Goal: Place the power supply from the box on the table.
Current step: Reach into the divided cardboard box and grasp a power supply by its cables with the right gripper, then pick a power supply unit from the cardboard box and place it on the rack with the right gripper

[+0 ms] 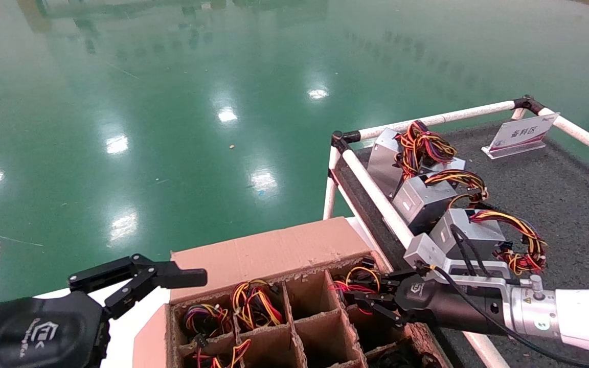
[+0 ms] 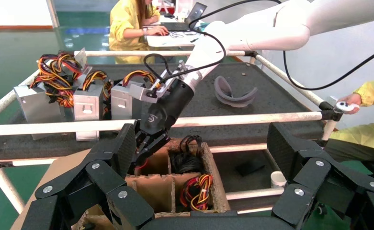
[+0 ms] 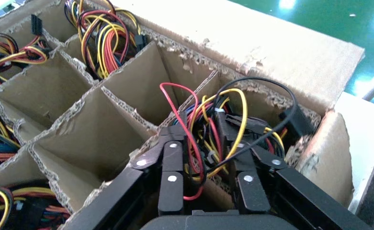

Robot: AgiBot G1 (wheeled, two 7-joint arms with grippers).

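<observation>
The box (image 1: pixel 269 253) is a brown carton with a grid of cardboard cells. The power supply (image 3: pixel 209 129) sits in its far right corner cell. Only its loose red, yellow and black wires show; the case is hidden. My right gripper (image 3: pixel 204 127) reaches down into that cell (image 1: pixel 363 299), its fingers closed in on the wire tangle, one long red loop hanging over a finger (image 3: pixel 173 158). My left gripper (image 1: pixel 161 286) hangs open and empty over the box's left side. The table (image 1: pixel 570 204) lies to the right, behind a white rail.
Three silver units (image 1: pixel 422 199) with tied wire bundles line the table's near rail (image 1: pixel 376 194). A white sign (image 1: pixel 522 134) stands at the back. Other cells (image 3: pixel 103 28) hold more wired units. A grey curved object (image 2: pixel 230 93) lies on the table. People in yellow (image 2: pixel 127 19) sit beyond.
</observation>
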